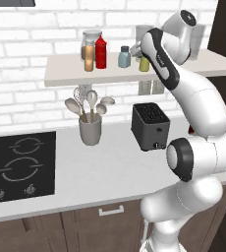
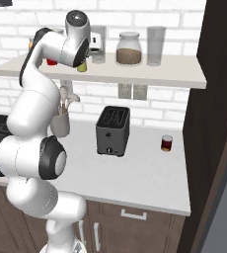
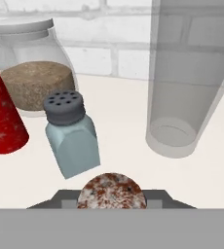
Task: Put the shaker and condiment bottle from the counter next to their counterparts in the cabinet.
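The claw (image 3: 112, 206) grips the shaker (image 3: 112, 191) beside the blue-grey shaker (image 3: 71, 133) on the cabinet (image 1: 66, 74).

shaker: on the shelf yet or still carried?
At the shelf, shut in the claw. The shaker sits right of the blue-grey shaker; contact with the shelf unclear.

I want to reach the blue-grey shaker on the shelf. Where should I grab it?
Grip the blue-grey shaker around its body below the dark cap, coming from the open front of the shelf. It stands upright. The red bottle is on one side and the yellow shaker in the end effector on the other, so the sides are crowded.
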